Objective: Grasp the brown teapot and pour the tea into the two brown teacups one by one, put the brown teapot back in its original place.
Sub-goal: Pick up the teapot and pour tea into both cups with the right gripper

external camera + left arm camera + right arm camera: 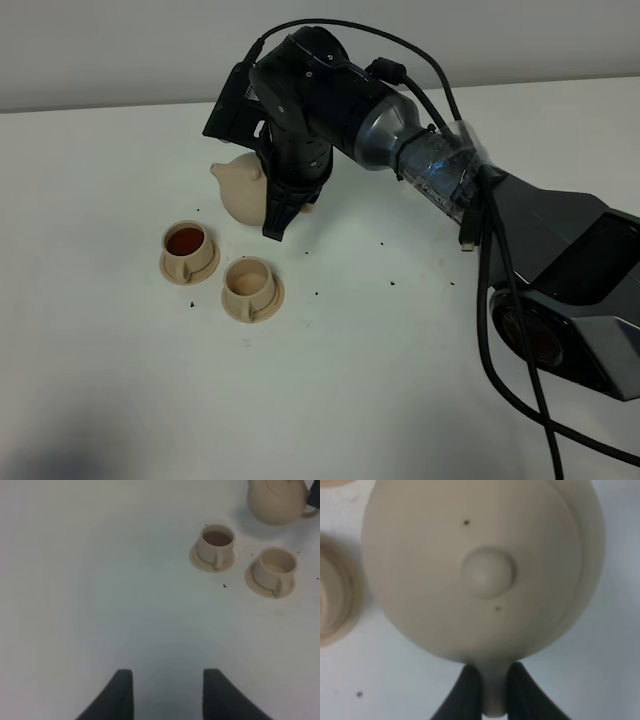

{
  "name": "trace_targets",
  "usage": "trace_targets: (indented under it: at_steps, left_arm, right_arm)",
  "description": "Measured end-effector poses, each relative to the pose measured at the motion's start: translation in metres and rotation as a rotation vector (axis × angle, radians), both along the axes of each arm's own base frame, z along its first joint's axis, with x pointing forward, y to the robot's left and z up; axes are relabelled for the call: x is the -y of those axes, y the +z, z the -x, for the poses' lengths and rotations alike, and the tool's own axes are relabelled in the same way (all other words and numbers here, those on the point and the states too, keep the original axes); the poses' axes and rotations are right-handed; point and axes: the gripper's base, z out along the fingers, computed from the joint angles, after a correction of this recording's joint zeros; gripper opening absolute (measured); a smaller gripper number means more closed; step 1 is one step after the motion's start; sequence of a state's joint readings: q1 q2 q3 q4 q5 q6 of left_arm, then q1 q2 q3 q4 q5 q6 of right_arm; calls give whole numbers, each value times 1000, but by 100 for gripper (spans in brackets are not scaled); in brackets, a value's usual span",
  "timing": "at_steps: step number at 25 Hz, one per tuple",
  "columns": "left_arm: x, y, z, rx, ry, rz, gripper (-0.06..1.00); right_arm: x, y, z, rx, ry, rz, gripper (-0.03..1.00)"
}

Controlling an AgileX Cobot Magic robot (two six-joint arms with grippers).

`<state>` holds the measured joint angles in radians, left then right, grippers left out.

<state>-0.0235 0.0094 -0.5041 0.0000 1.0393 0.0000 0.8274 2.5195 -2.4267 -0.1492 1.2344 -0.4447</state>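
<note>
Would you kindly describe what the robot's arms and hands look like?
The right arm has grey angular links, a silvery section wrapped in clear film and a black wrist housing, with black cables looped along it. The right hand and left hand have dark, tapered fingers.

White table point(120, 400) (dark-specked) below a grey wall point(120, 50).

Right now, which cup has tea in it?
The cup on the left of the overhead view, dark brown inside; the other cup looks pale and empty.
</note>
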Motion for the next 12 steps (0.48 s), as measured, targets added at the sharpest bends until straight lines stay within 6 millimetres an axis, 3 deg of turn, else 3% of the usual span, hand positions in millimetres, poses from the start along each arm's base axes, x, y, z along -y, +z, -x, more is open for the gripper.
trace_targets:
  at_steps: [7, 12]
  left_arm:
    - [0, 0, 0, 0, 0, 0, 38]
    - [0, 0, 0, 0, 0, 0, 38]
  right_arm:
    - [16, 5, -7, -25, -22, 2, 13]
    - [17, 0, -9, -34, -16, 6, 13]
